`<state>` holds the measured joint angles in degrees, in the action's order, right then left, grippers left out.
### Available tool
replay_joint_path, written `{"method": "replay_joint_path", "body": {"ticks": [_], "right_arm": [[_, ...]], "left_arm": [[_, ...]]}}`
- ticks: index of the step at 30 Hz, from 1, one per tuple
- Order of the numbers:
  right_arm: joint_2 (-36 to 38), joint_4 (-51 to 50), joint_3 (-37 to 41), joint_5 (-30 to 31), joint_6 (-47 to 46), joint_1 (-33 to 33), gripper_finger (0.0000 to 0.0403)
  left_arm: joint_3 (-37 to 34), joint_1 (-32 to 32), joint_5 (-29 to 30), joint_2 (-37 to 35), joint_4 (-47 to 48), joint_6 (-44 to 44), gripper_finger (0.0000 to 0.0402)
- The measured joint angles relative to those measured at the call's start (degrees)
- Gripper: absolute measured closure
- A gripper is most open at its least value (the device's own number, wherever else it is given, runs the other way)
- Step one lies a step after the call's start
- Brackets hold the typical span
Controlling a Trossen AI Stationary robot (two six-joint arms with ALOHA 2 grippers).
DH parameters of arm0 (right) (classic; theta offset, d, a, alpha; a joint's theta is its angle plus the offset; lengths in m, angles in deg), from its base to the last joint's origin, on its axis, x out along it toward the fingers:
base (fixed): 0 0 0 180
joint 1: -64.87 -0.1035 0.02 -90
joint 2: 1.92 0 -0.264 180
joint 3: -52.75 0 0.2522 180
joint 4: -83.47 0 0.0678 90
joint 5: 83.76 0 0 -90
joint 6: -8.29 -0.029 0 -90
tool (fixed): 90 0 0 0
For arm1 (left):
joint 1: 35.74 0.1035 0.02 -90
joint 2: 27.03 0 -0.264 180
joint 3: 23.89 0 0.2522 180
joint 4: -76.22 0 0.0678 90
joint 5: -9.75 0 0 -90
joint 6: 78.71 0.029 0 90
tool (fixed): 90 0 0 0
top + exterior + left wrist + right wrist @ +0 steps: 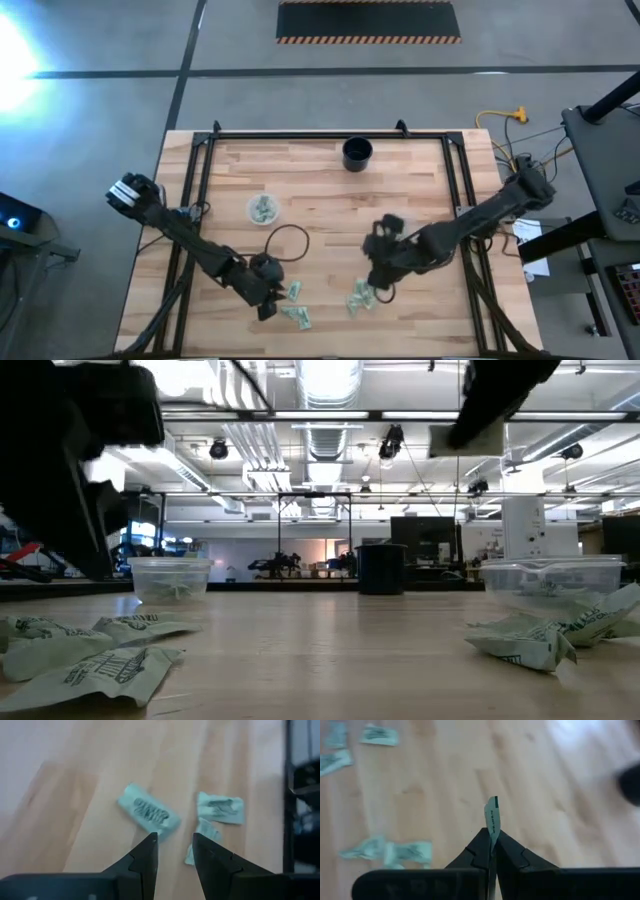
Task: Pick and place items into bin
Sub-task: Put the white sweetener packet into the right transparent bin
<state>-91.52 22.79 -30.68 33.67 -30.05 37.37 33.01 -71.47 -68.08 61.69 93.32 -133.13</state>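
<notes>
Small pale green packets lie flat on the wooden table (330,190): three (293,291) (297,316) at the near middle and a cluster (360,298) to their right. My left gripper (266,306) (175,840) hangs open just above the left ones, with one packet (148,813) lying beyond its fingertips. My right gripper (378,285) (491,837) is above the right cluster, shut on one packet (492,817). A clear tub (263,209) (172,578) holds several packets; a second clear tub (550,575) stands to the right. My right gripper pinches the packet between its two fingers, which slant down toward the table. I see the packet edge-on: its free end (493,810) sticks out past the fingertips (481,840). It is lifted clear of the table.
A black cup (357,153) (380,568) stands at the far middle. A black cable loop (287,243) lies between the left tub and my left gripper. Black frame rails (195,190) run along the table's left, far and right sides. Bare wood lies between the tubs.
</notes>
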Motion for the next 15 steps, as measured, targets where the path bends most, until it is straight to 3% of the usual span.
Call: {"method": "replay_joint_path", "body": {"ticks": [6,15], "right_arm": [[8.37,-13.56,0.93,3.0,-6.14,-0.38,0.0394],[17.11,-14.61,9.77,2.32,-10.91,-0.38,0.0394]], "left_arm": [[0.32,0.71,0.02,2.33,-0.01,-13.0,0.0297],[0.45,2.44,-0.12,1.52,-1.78,-21.63,0.0297]]}}
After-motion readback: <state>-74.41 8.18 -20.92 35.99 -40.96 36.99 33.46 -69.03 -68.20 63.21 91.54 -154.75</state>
